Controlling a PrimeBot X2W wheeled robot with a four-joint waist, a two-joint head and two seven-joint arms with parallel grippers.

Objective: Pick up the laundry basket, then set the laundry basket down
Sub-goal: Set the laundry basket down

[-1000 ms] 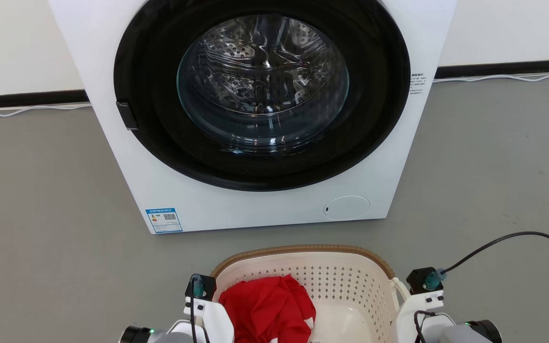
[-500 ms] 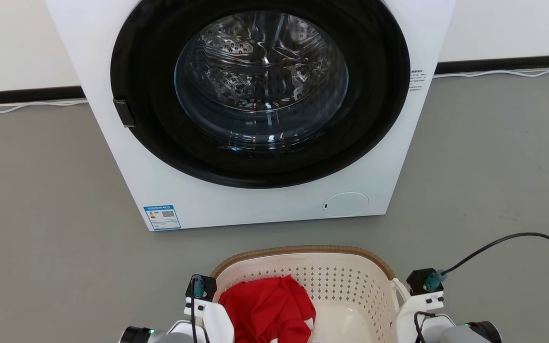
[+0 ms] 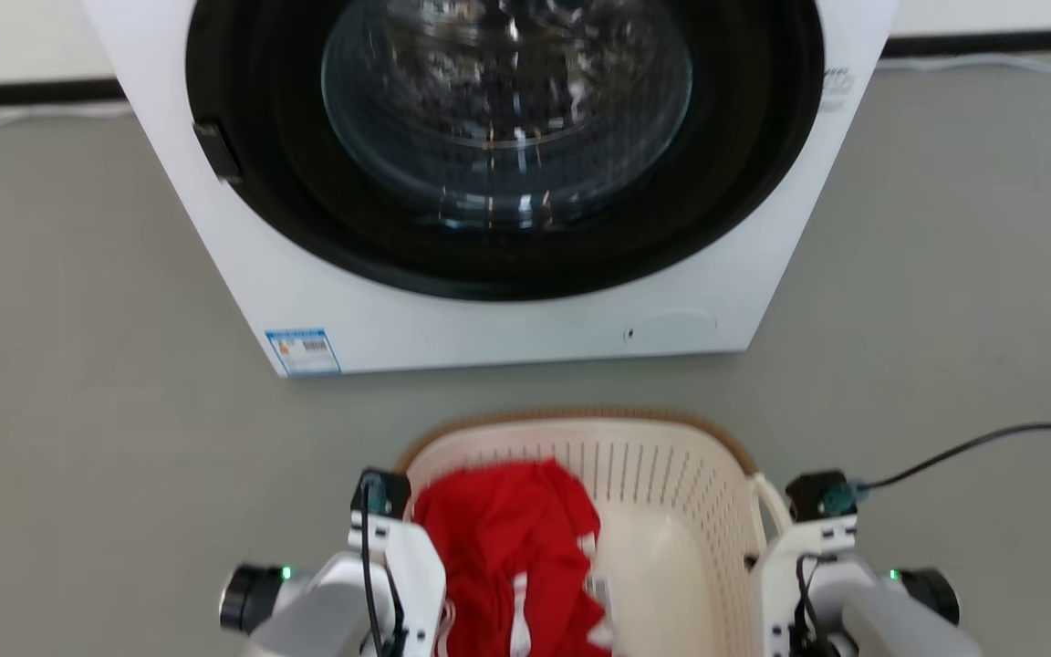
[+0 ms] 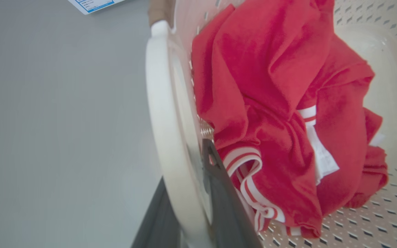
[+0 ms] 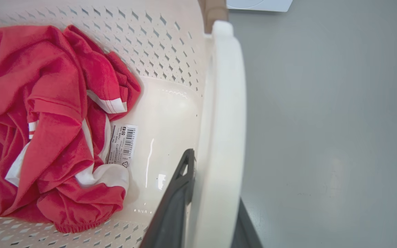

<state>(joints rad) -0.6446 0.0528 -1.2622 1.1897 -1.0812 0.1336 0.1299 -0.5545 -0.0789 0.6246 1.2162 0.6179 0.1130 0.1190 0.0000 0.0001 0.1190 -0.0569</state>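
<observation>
Inside the laundry basket (image 3: 662, 456) lies a red garment (image 3: 507, 538), while left pincer (image 4: 184, 165) and right pincer (image 5: 215, 177) clamp its handles (image 5: 222, 86).

The robot's head is tipping down, so the whole view is sliding and getting blurry. The washing machine (image 3: 498, 182) is looking a bit bigger and climbing up the picture, losing its top. More of the laundry basket (image 3: 662, 474) and the red shirt (image 3: 507, 547) inside is showing.

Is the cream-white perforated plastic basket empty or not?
Not empty: a crumpled red garment with white stripes lies in the cream-white basket, part of its floor bare.
</observation>
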